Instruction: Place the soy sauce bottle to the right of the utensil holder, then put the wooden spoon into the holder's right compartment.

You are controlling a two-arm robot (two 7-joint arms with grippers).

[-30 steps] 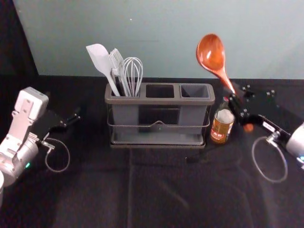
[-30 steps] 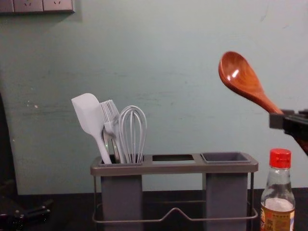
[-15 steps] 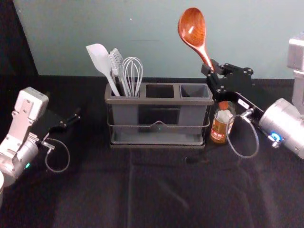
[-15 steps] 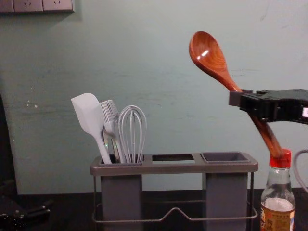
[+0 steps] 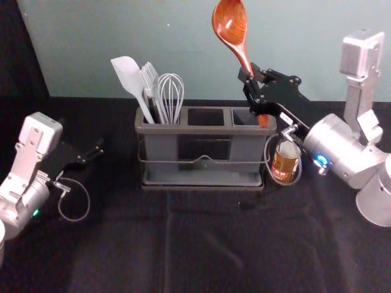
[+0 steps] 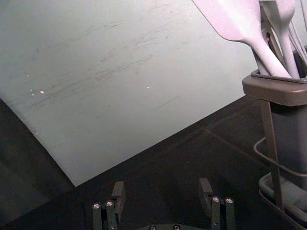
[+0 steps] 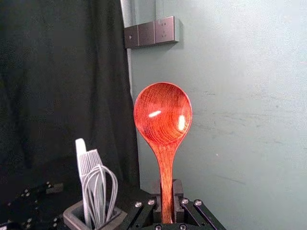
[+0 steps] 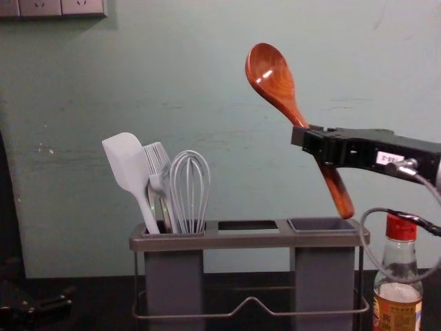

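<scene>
The right gripper (image 8: 304, 138) is clamping its fingers on the wooden spoon (image 8: 275, 83), seemingly above the right compartment (image 8: 320, 225). Below-right of them, the soy sauce bottle (image 8: 397, 301) is standing; far left, the left gripper (image 5: 98, 150) is idling, fingers apart.

On the tabletop (image 5: 201, 244), taking the utensil holder (image 5: 204, 177) as the clock's centre and 12 as away from the robot, the wall (image 5: 201, 55) stands behind at 12. The soy sauce bottle (image 5: 285, 165) stands just beside the holder at 3 o'clock. The 9 o'clock compartment holds, from 9 towards 3, the spatula (image 5: 129, 77), brush (image 5: 149, 76) and whisk (image 5: 171, 94). The wooden spoon (image 5: 230, 23) is in the right jaws (image 5: 248, 74), its handle's lower end near the 3 o'clock compartment's rim. The left jaws (image 5: 99, 150) are at 9.
</scene>
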